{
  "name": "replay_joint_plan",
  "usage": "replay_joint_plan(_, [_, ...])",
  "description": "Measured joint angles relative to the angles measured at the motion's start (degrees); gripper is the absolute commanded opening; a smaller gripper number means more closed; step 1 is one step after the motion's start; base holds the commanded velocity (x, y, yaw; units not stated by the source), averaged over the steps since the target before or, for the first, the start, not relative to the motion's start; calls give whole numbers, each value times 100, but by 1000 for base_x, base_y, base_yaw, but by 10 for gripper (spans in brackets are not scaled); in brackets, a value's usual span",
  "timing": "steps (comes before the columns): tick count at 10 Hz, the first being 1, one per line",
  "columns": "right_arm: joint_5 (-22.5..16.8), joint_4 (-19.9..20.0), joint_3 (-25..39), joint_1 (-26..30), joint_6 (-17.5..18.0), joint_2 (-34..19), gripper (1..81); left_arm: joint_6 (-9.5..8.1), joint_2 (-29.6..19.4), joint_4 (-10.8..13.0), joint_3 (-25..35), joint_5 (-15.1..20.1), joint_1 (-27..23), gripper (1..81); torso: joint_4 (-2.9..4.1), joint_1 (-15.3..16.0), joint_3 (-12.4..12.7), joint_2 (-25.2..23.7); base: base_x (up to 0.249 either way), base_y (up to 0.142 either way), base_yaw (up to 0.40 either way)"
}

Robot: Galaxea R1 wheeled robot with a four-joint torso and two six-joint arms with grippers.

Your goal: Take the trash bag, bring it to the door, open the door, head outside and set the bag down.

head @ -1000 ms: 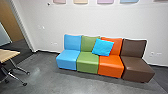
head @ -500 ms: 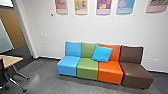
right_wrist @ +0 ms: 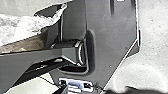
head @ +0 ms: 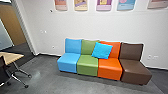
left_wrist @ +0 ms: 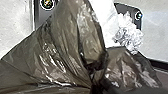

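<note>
Lt. grey wall [head: 90,27] is spanning the bkgd, w/ dk. grey floor [head: 47,80] running below it. Four-seat row [head: 87,67] is standing on the floor, nr. the wall: going L to R, blue, green, orange, brown. Doorway [head: 18,50] is opening at far L, showing a brown wood door panel [head: 12,28] beyond. Wood-top table [head: 11,58] is poking in at L, its R corner pointing twd. the seats, metal legs standing on castors. Dk. chair [head: 3,71] is sitting by the table's near edge.

Trash bag [left_wrist: 62,47], dk. & shiny, is showing up close in L wrist view, twisting into tight folds; it's at the robot, indoors, so not outside or set down yet. L gripper: can't tell if it's open, closed or gripping the bag. R gripper: can't tell either.

5 posters [head: 103,5] are hanging in a row on the wall, above the seats. Bright blue cushion [head: 102,50] is leaning tilted on the seat backs, covering the orange back's L edge & overlapping the green back's R edge. White crinkly plastic [left_wrist: 128,33] is bunching just beside the bag. Small wall plates [head: 152,57] are sitting low on the wall, R of the brown seat.
</note>
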Motion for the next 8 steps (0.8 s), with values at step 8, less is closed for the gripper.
replay_joint_plan(8, [27,-24,-494,30,0,391,811,33,226,18,-166,-177,-96,10,0,-448,188,1001,0,0,0])
